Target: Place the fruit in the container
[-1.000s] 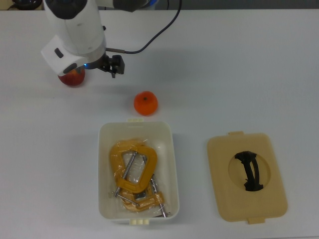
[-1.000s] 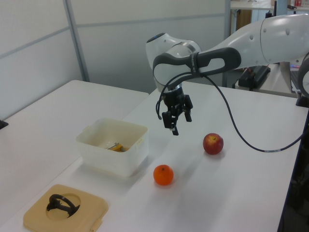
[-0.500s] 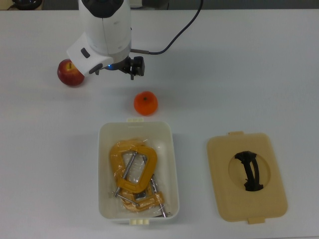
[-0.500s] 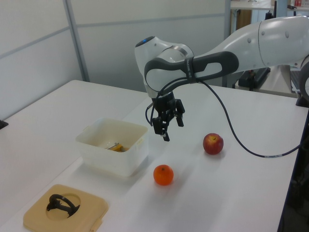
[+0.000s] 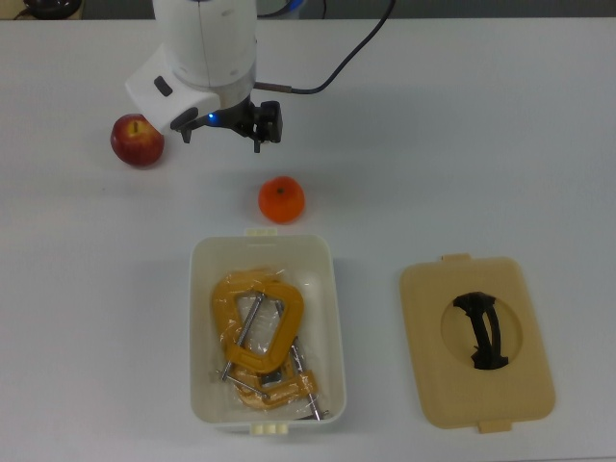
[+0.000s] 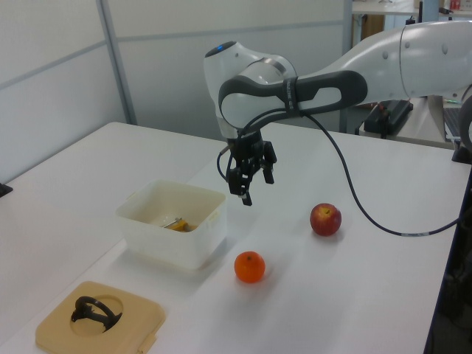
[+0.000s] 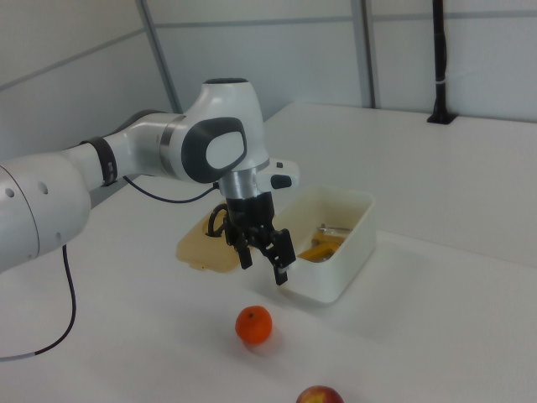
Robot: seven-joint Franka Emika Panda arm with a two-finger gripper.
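The apple [image 5: 138,141] rests on the table [image 5: 462,144], well apart from the white tub [image 5: 267,252], which already holds yellow clamps [image 5: 258,327]. My gripper [image 5: 265,127] hangs empty, fingers spread, off to the side of the orange [image 5: 281,199], so no grasp is started.
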